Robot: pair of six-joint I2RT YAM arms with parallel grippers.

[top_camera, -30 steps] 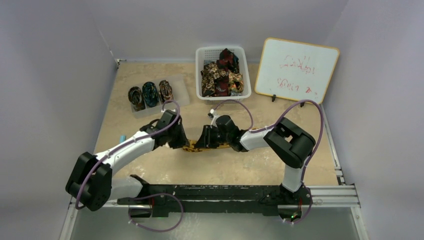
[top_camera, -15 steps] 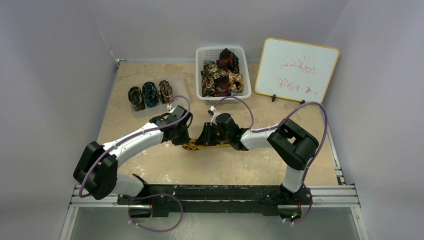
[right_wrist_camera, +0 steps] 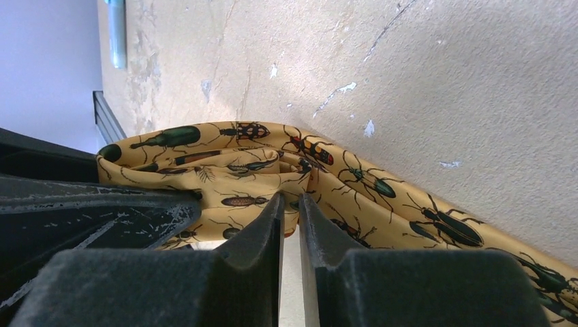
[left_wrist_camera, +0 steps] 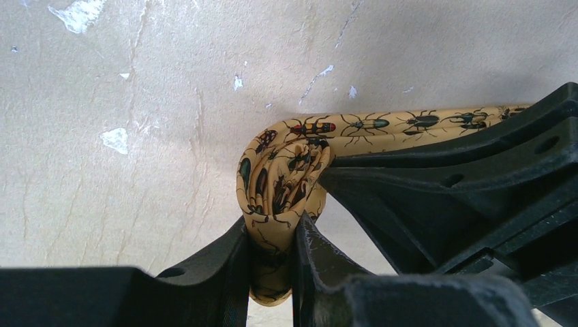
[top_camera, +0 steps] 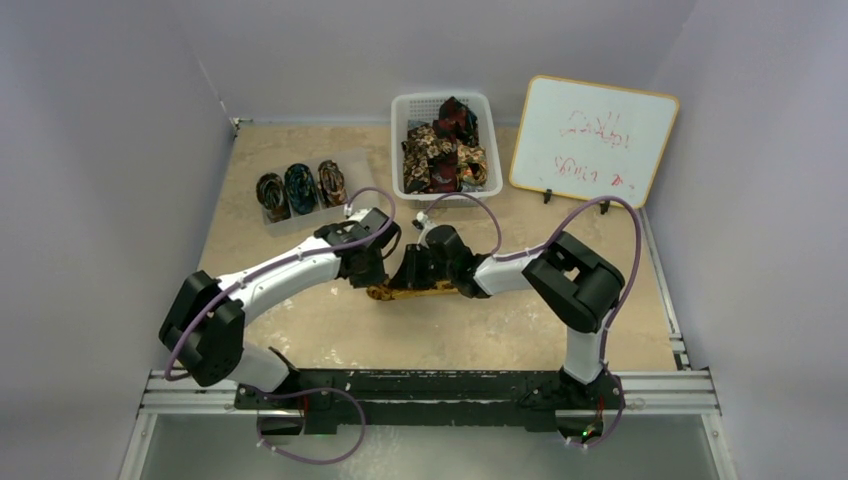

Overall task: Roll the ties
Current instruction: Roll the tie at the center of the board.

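**Two robot grippers hold a half-rolled yellow tie at the middle of a table**

A yellow tie (top_camera: 402, 291) printed with beetles lies on the beige table (top_camera: 480, 330), just in front of the two arms' meeting point. One end is wound into a loose coil, and the rest trails flat across the tabletop to the right.

The left gripper (top_camera: 374, 280) comes in from the left. In its wrist view its fingers (left_wrist_camera: 232, 272) are closed tight on the coil of the tie (left_wrist_camera: 286, 184), squeezing the fabric between them.

The right gripper (top_camera: 410, 276) faces it from the other side, nearly touching it. In its own wrist view the right gripper (right_wrist_camera: 291, 204) is closed to a thin slit, and its tips pinch a fold of the tie (right_wrist_camera: 238, 177) right beside the coil.

Farther back on the left, three rolled ties (top_camera: 300, 188) stand in a row, dark brown, teal and brown. At the back centre a white basket (top_camera: 445, 99) holds a heap of loose ties (top_camera: 440, 155) in red, brown and gold. To its right a whiteboard (top_camera: 593, 140) with red writing leans upright.
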